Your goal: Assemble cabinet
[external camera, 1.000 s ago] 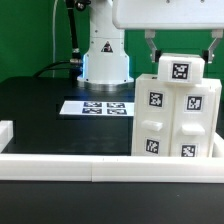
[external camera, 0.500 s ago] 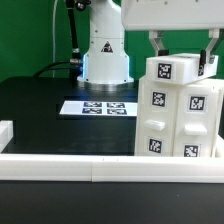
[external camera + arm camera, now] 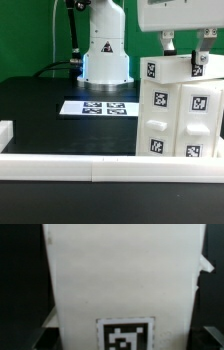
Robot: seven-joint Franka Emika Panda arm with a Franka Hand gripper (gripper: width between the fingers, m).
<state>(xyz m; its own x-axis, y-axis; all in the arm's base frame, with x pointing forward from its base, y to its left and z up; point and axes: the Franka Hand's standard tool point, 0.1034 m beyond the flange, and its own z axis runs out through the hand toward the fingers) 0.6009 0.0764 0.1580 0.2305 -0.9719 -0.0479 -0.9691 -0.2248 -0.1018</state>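
The cabinet [image 3: 180,115] is a tall white box-shaped body with several black-and-white tags. It stands at the exterior view's right, just behind the front rail, and leans slightly. My gripper [image 3: 187,52] comes down from above with one finger on each side of a separate white box on top of the cabinet, shut on it. In the wrist view the held box's white top [image 3: 120,274] fills the middle of the picture, with one tag [image 3: 125,333] low on it. A dark fingertip [image 3: 212,336] shows at each side of it. The cabinet's right edge is cut off in the exterior view.
The marker board [image 3: 100,107] lies flat on the black table behind the cabinet's left side. The arm's white base [image 3: 105,55] stands behind it. A long low white border rail [image 3: 70,163] runs along the front, with a short piece [image 3: 5,130] at the left edge.
My gripper has turned. The cabinet has stayed at about the same place.
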